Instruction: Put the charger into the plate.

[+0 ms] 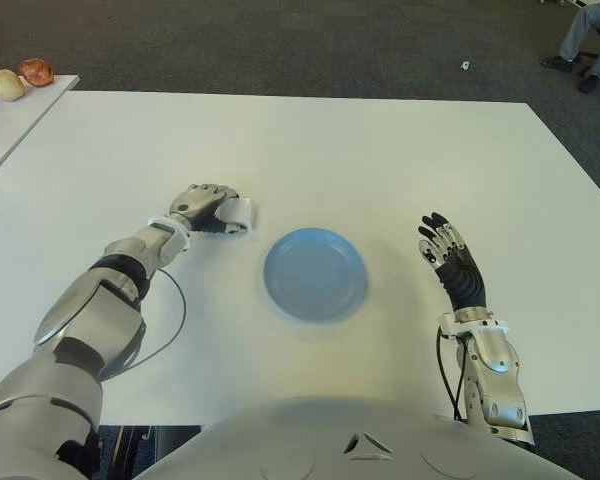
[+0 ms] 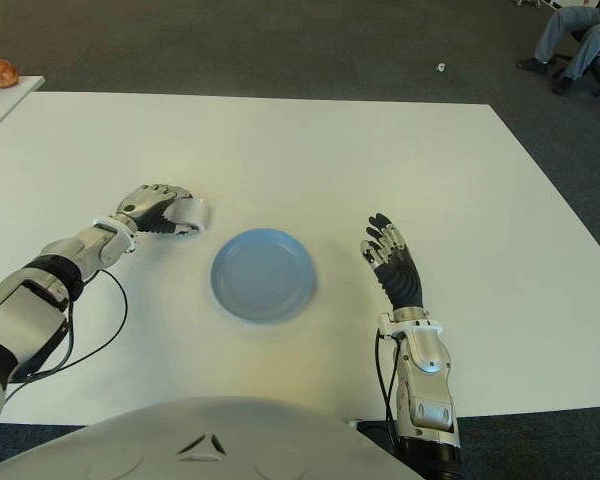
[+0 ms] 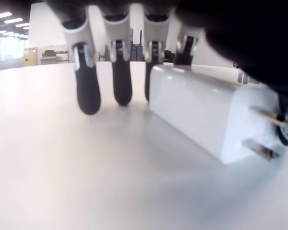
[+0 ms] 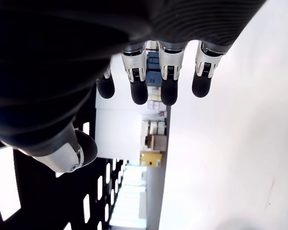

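One white charger (image 1: 239, 211) lies on the white tabletop (image 1: 380, 160), to the left of the one blue plate (image 1: 314, 273) and apart from it. The left hand (image 1: 208, 206) is over the charger, its fingers (image 3: 87, 91) curled down around the block; in the left wrist view three dark fingertips reach the tabletop beside the charger and a fourth is hidden behind it. That view shows the charger lying on its side with its two metal prongs pointing away from the fingers. Whether the fingers actually press on the block I cannot tell, but they enclose it.

The plate sits near the middle of the tabletop's near half, with nothing in it. The right hand (image 1: 447, 256) shows to the right of the plate, palm facing left, fingers stretched out and spread, holding nothing.

On a second surface at the far left there are three items (image 1: 21, 79). At the far right corner a person's legs (image 1: 590, 40) show on the dark carpet.
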Controlling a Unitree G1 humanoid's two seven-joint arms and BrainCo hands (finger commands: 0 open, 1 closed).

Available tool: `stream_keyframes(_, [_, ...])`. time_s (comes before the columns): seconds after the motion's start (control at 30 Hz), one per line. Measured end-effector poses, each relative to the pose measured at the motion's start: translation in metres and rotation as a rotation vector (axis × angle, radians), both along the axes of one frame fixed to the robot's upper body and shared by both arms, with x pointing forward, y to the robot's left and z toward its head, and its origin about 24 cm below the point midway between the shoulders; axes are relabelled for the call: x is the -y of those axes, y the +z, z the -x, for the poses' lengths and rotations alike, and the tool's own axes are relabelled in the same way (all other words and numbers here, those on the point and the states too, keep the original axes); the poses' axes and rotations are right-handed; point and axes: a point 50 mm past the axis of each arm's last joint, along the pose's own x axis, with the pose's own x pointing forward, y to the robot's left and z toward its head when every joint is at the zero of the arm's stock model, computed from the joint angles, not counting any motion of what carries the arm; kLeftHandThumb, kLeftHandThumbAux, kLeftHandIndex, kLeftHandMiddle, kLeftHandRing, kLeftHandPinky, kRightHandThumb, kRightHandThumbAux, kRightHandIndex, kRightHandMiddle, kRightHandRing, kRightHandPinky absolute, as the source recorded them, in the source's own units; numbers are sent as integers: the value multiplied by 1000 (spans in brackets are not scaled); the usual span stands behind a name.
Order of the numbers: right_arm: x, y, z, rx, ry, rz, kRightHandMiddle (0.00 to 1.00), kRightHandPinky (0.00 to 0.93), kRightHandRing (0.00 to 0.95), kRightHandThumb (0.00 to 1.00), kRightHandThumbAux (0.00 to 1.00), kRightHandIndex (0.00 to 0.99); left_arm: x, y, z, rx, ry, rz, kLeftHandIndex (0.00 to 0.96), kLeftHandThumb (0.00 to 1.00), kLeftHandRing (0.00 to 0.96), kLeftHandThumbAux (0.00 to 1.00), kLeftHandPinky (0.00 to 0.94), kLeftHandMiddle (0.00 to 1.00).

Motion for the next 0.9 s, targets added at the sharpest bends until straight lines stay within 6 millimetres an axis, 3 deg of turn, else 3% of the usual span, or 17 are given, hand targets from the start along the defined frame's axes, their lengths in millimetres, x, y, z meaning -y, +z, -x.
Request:
stream_keyframes(0.07, [0, 0, 0, 0, 0, 0, 119, 73, 99, 0, 576, 9, -1, 1, 0, 3, 9, 5, 433, 725, 740, 640, 712, 740])
stream_keyframes(0.27, [0, 0, 0, 1, 1, -3, 120, 76, 100, 0, 572, 9, -5, 1, -2, 14, 54, -6, 442, 744, 792, 689, 787, 798])
stream_keyframes(0.9, [1, 1, 0, 6, 0, -18, 118, 81, 101, 0, 582, 6, -23, 3, 4, 84, 126, 0, 442, 749, 854, 698, 809, 862])
